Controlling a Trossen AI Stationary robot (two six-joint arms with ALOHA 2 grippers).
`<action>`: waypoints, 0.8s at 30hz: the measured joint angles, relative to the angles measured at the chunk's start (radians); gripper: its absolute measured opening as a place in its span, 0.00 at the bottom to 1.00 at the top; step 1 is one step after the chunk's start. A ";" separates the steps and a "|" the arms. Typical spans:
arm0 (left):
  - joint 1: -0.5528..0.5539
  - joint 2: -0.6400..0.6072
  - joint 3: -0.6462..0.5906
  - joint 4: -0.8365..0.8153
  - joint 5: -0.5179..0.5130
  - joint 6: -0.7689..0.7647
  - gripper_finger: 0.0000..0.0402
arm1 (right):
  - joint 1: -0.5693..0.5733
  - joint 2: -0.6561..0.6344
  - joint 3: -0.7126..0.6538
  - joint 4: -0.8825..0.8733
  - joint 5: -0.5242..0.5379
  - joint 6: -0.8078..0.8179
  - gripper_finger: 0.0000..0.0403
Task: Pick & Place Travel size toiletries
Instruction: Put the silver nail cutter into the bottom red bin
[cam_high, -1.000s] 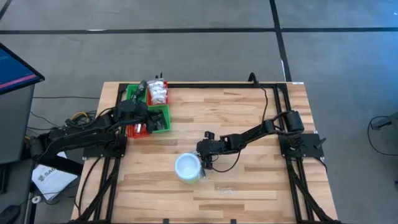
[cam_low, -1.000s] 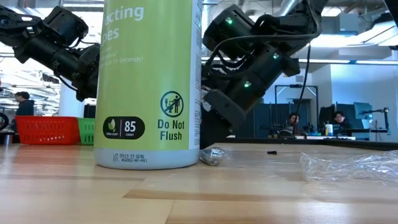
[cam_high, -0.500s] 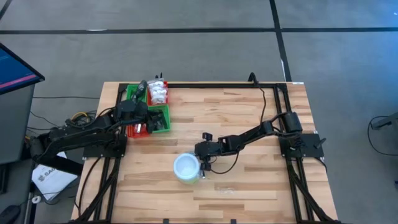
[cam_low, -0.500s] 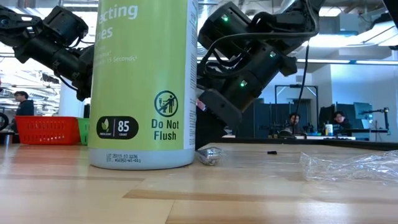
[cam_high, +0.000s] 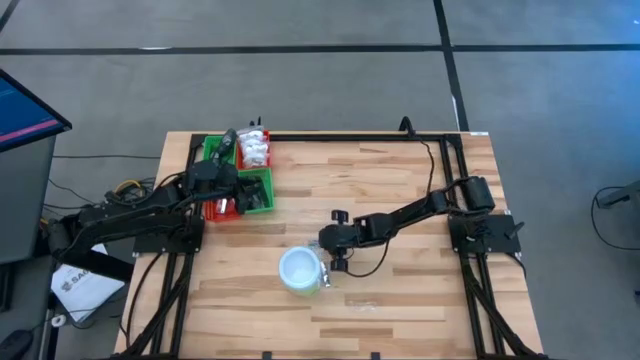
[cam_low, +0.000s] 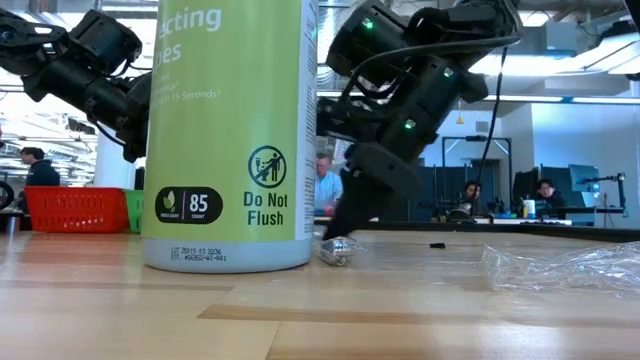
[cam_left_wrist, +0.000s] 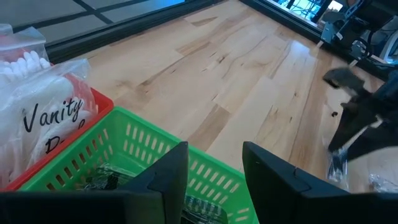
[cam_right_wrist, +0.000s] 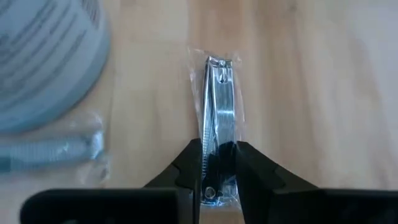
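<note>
A steel nail clipper in a clear sachet (cam_right_wrist: 219, 106) is held just off the wood beside the white tub with a green side (cam_high: 300, 270). My right gripper (cam_right_wrist: 217, 163) is shut on the clipper's end nearest it. In the low view a second clear sachet rests on the table below the slanting fingers (cam_low: 352, 212). That sachet (cam_right_wrist: 53, 152) lies against the tub's foot. My left gripper (cam_left_wrist: 214, 171) hovers open over the green basket (cam_left_wrist: 149, 152) at the far left, with nothing between its fingers. My right gripper pinches the clipper's near end (cam_right_wrist: 217, 149) between its two fingers, through the sachet. The fingers slant down from the table's right side and lie along the clipper. The clipper's far end (cam_right_wrist: 217, 62) points away from them, and the clipper is coming up off the table.
The tall tub (cam_low: 230, 130) stands right next to the clipper, on its left. Crumpled clear plastic (cam_low: 560, 265) lies toward the near edge. The red basket (cam_high: 255, 150) with white packets sits at the far left, beside the green one.
My right arm's wrist has risen and its fingers have tipped steeper down onto the clipper, which is coming up off the table. The tub has slid slightly away from the gripper.
</note>
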 joint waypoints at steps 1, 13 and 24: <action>0.000 -0.001 0.000 -0.001 0.000 0.000 0.36 | -0.004 -0.011 0.001 -0.010 0.006 -0.006 0.14; -0.004 0.004 -0.001 0.037 0.001 0.000 0.36 | -0.090 -0.178 0.006 -0.016 0.017 -0.080 0.14; -0.031 0.004 -0.001 0.239 0.080 0.000 0.36 | -0.162 -0.290 0.007 0.067 0.017 -0.133 0.14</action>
